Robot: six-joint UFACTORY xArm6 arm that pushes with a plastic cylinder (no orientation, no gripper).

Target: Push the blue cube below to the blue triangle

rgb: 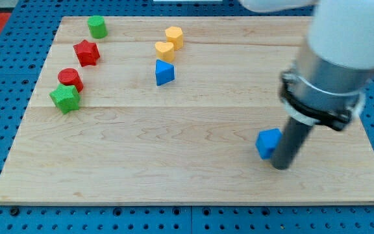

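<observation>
The blue cube (267, 142) lies on the wooden board (174, 162) at the view's lower right. My tip (281, 166) stands right beside it, touching its right lower side. The blue triangle (164, 72) sits far off toward the view's upper left of the cube, near the board's upper middle, just below two yellow blocks.
A yellow heart-like block (164, 51) and a yellow hexagon (174, 36) sit above the triangle. At the view's left are a green cylinder (97, 26), a red star (86, 52), a red cylinder (70, 78) and a green star (65, 98). The arm's body (333, 65) looms at the right.
</observation>
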